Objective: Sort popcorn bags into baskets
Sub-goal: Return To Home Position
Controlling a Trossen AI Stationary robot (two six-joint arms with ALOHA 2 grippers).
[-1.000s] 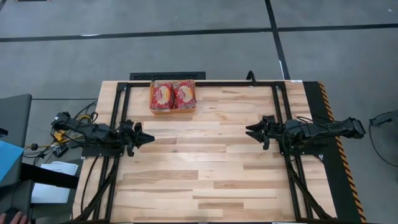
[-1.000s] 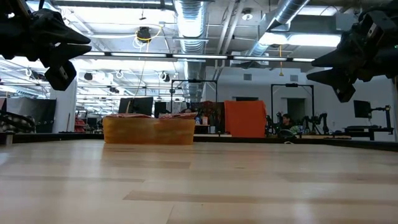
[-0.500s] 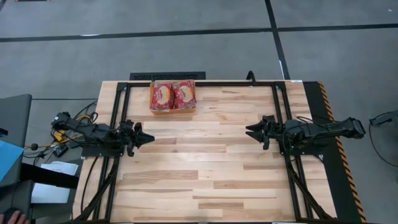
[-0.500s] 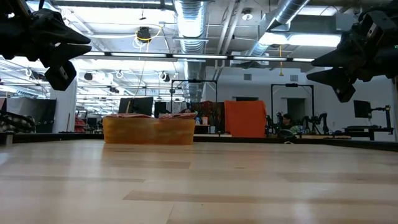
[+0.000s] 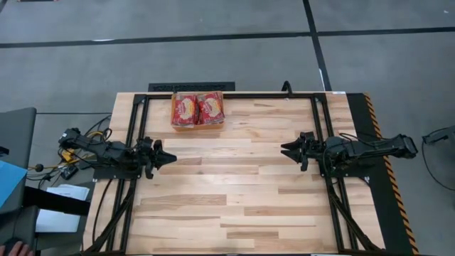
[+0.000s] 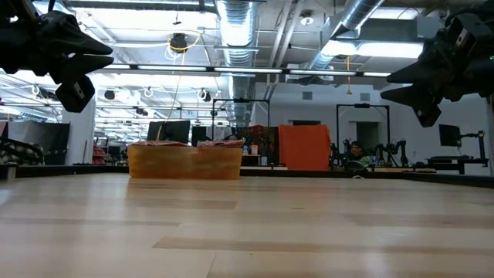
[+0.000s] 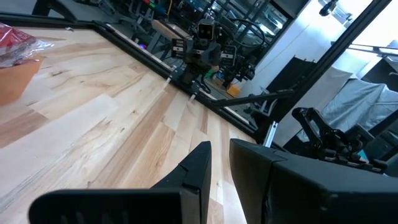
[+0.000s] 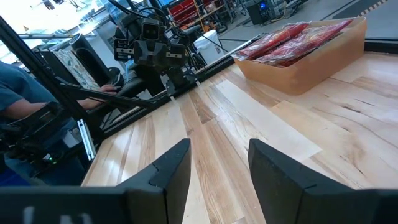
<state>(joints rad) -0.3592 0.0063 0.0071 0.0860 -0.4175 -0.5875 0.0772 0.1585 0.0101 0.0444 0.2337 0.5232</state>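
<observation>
"So where does it all stand?"

"Table (image 5: 234, 192) first: the bin (image 5: 197, 129) sits at its far edge, left of centre, with the bags (image 5: 197, 108) inside, two abreast. I see none loose on the wood."

"And the arms?"

"Left gripper (image 5: 173, 157) and right gripper (image 5: 284, 149) hang over opposite sides, facing each other, well apart from the bin. The left is nearly shut, the right partly open, and both are empty."

"Homing, then?"

"I'd judge so. Draw back smoothly, keep the height, no swing toward the bin, and leave the fingers as they are."

"Any writing?"

"Yellow panels on red, but the print is too small to read."
</observation>
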